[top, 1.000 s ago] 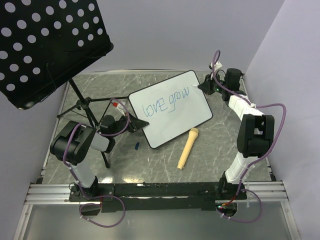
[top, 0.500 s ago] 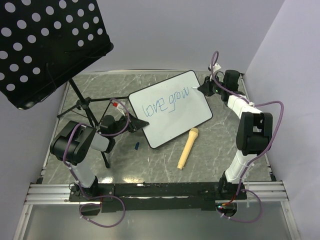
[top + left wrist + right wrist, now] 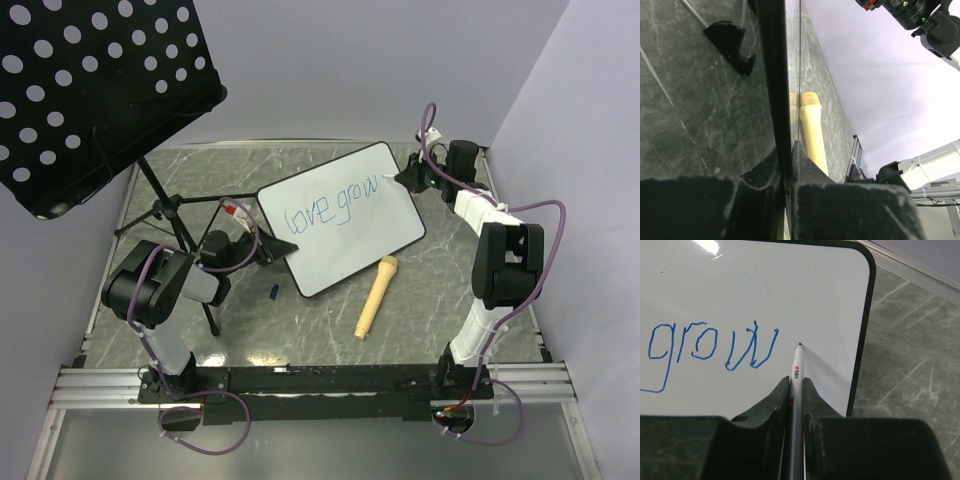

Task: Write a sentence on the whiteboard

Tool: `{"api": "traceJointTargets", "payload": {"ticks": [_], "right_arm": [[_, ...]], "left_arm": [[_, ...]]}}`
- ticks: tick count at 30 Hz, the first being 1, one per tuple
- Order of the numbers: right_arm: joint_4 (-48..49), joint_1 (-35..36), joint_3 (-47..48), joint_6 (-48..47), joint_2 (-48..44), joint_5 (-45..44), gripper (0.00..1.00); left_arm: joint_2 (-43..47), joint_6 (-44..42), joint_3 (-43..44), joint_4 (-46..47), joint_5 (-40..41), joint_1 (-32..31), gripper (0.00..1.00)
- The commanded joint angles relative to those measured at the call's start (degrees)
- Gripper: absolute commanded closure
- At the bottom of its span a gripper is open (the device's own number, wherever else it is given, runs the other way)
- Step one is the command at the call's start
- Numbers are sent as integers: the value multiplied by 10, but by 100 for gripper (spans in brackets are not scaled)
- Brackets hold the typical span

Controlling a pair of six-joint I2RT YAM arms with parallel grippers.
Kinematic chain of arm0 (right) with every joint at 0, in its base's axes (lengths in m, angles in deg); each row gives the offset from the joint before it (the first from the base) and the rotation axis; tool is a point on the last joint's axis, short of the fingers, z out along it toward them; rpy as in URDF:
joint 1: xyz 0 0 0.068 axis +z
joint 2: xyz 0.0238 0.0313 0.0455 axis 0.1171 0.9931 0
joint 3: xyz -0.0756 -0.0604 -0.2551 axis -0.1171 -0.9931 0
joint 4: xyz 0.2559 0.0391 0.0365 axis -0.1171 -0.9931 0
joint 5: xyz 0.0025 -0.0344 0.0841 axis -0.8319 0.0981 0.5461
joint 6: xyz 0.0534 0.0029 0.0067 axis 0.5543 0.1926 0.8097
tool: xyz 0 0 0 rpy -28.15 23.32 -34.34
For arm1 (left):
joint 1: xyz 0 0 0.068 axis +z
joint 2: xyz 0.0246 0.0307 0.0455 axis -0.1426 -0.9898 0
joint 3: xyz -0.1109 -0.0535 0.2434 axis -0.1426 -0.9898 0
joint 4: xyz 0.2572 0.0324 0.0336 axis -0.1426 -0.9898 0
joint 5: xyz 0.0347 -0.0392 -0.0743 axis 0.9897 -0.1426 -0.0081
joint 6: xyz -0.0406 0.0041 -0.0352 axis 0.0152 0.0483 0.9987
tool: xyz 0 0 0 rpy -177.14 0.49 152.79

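Top external view: very little is seen to have shifted over the last second. The right gripper (image 3: 402,179) has been eased slightly along the upper right edge of the whiteboard (image 3: 350,255), and the blue sentence (image 3: 330,208) reads "love grow". The "w" is finished, so the first line is judged to lack only its last letter, with the second line not yet begun.

In the right wrist view the marker (image 3: 796,371) is clamped firmly between the closed fingers (image 3: 777,395), and its tip is set just right of the "w", near the right rim of the board. Whether the tip is pressed on the surface cannot be told.

The right arm is stretched far forward along the right side of the frame, with its wrist turned in toward the board. The left arm is folded low at centre left, and the left gripper (image 3: 788,150) is closed on the board's lower left edge, so the board is held tilted on the marble table (image 3: 440,290). A tan microphone (image 3: 375,297) lies just below the board.
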Motion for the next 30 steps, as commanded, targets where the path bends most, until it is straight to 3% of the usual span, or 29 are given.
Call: {"api": "traceJointTargets", "payload": {"ticks": [1, 30], "right_arm": [[3, 6, 29, -10, 12, 15, 100], [-74, 11, 45, -50, 8, 48, 100]], "left_arm": [[5, -33, 13, 137, -38, -5, 99], [7, -34, 17, 135, -37, -5, 99]]}}
